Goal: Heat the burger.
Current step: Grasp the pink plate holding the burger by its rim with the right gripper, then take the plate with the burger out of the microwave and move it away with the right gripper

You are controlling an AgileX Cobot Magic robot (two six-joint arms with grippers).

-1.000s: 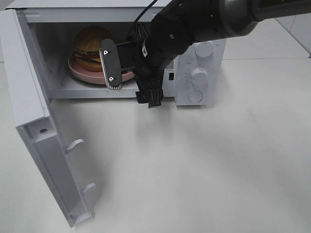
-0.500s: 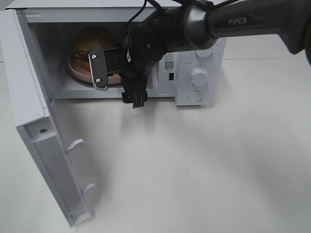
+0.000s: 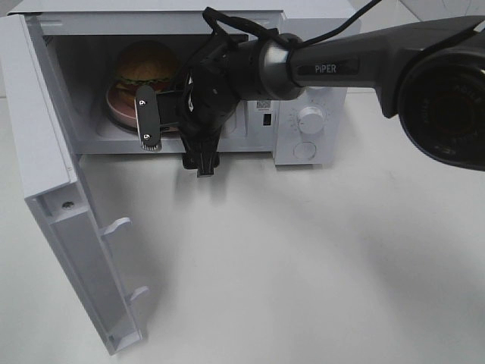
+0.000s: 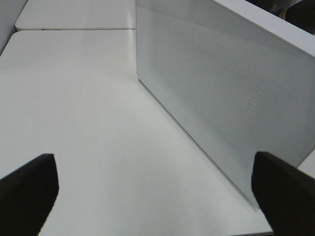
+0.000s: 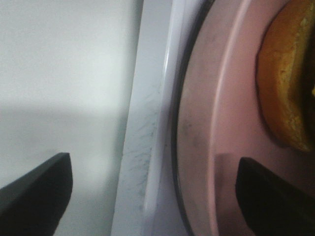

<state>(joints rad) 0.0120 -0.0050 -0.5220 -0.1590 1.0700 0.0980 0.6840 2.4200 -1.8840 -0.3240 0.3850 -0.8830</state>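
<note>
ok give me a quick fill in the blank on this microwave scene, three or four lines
1. The burger sits on a plate whose colour is ____.
2. The microwave door is ____.
3. The burger and its plate are ____ the microwave.
4. The right claw, at the mouth of the microwave, has its jaws ____.

Missing words: pink; open; inside; open
</note>
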